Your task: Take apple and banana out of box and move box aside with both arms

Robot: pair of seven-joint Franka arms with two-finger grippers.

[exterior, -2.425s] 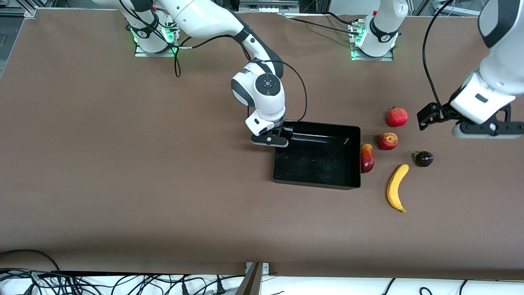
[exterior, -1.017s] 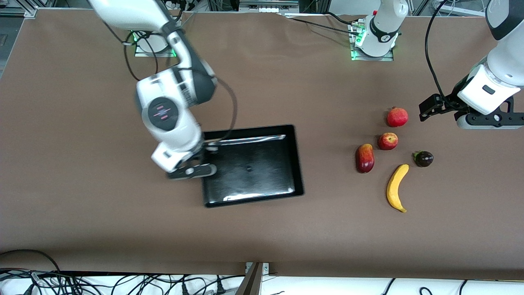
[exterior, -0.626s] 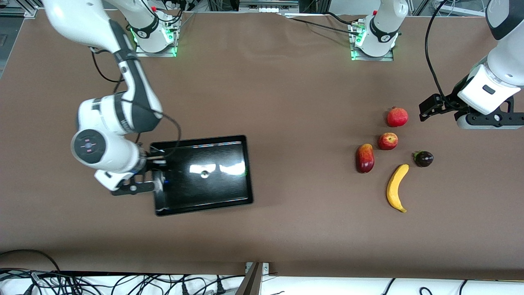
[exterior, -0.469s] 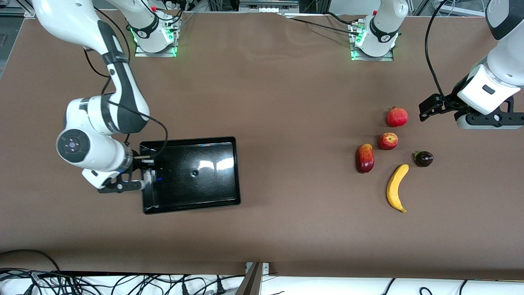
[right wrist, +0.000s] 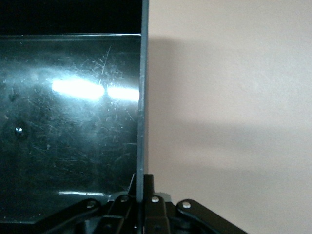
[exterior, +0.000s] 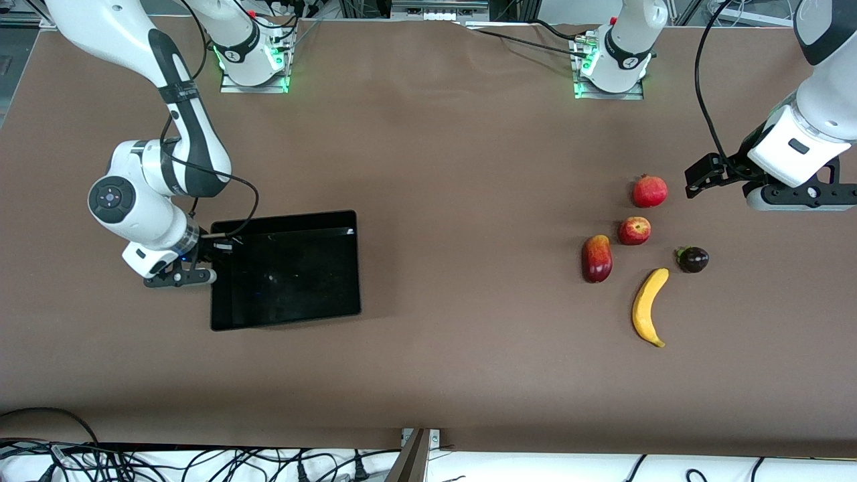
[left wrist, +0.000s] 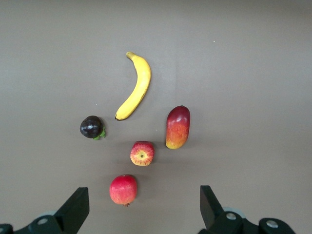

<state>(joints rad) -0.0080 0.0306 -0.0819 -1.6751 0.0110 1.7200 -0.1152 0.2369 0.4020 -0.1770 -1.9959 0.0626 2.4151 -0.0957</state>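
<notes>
Held up and still moving toward the right arm's end of the table, the shallow black glossy rectangular box (exterior: 286, 270) is empty, its wall clamped between the closed fingers of the right gripper (exterior: 201, 266). Compared with the earlier frames, the box has travelled from beside the fruit to well apart from it, so relocation appears nearly complete; release remains. The small red-yellow apple (exterior: 634, 230) and long curved yellow banana (exterior: 648, 306) lie unmoved on the table, below the waiting, open left gripper (left wrist: 144, 212).
</notes>
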